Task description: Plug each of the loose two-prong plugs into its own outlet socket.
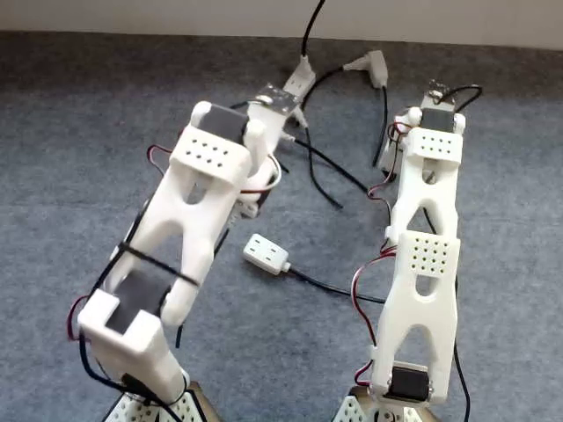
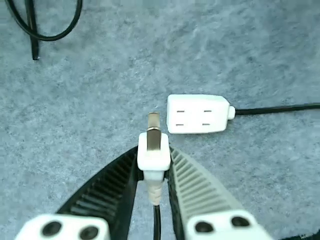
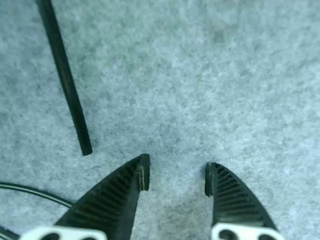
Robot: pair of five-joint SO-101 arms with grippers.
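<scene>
My left gripper [image 2: 154,165] is shut on a white two-prong plug [image 2: 154,154] with a black cord running back between the fingers. Its metal prongs [image 2: 154,122] point past the left end of the white outlet block [image 2: 197,114], a short gap away and just off its near corner. The block lies flat on the grey carpet with its slots facing up, and it also shows in the high view [image 1: 266,253] beside the left arm [image 1: 198,207]. Two more white plugs [image 1: 299,79] [image 1: 369,66] lie at the back. My right gripper [image 3: 176,177] is open just above bare carpet.
Black cords [image 1: 330,171] loop over the carpet between the two arms, and one runs from the outlet block toward the right arm [image 1: 428,255]. A black cord end [image 3: 65,80] lies ahead of the right gripper. A cord loop [image 2: 45,22] lies beyond the left gripper.
</scene>
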